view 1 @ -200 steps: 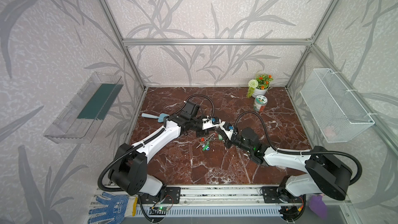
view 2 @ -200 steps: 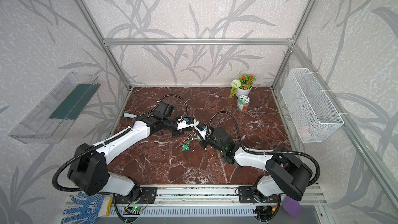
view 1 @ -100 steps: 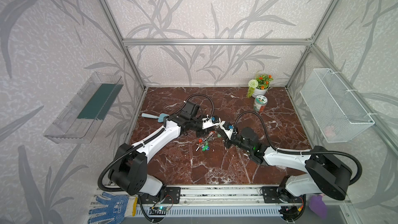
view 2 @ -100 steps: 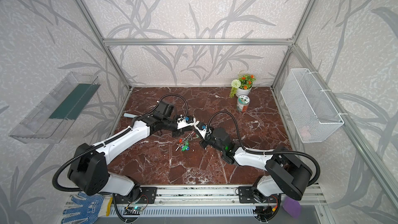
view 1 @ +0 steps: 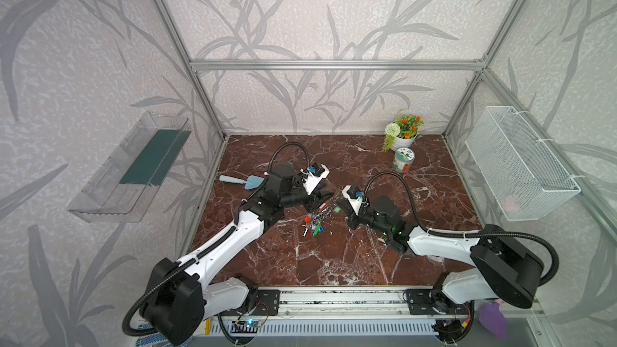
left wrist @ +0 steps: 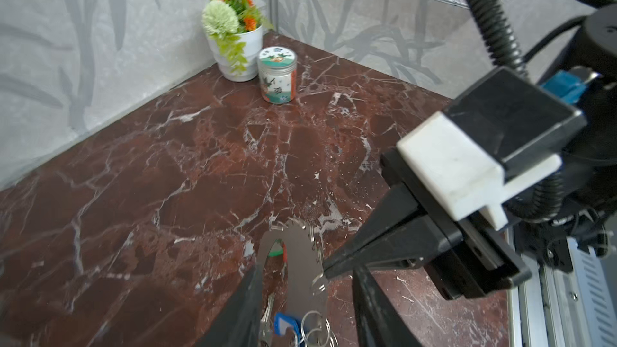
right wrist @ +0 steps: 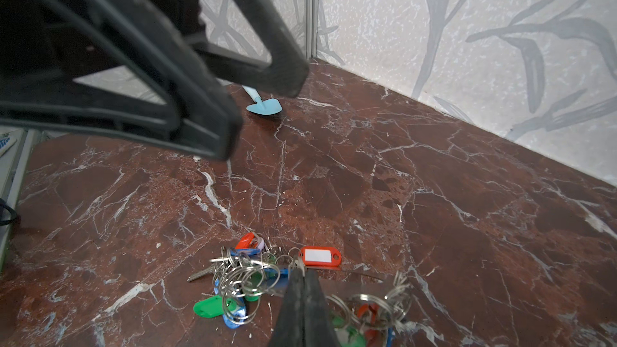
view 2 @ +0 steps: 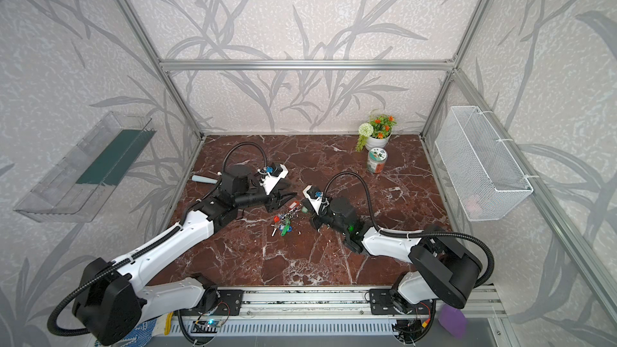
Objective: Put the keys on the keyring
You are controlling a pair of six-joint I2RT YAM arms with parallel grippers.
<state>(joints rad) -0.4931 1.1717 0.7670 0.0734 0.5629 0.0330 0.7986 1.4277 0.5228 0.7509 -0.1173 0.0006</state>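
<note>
Marble (view 1: 300, 262) carries the keyring (view 1: 315, 220), mid-table between the arms; right gripper (left wrist: 325, 273), clenched, pinches its wire, probably to steady it for threading; left gripper (left wrist: 309, 267) hangs over it on the left, jaws parted, empty; yellow-tagged keys cannot be picked out.

Robot test cell, lab setting. Evidence: bare aluminium frame (view 1: 334, 65) clad in leaf-print wall panels (view 1: 334, 11). Left arm (view 1: 233, 238) and right arm (view 1: 440, 245) bolted to a slotted rail (view 1: 334, 299), wiring exposed. Marble-pattern table (view 1: 300, 262). Wall-hung wire basket (view 1: 521, 161) and clear shelf (view 1: 127, 175). Staged props: flower pot (view 1: 402, 131), printed jar (view 1: 404, 161).
</note>
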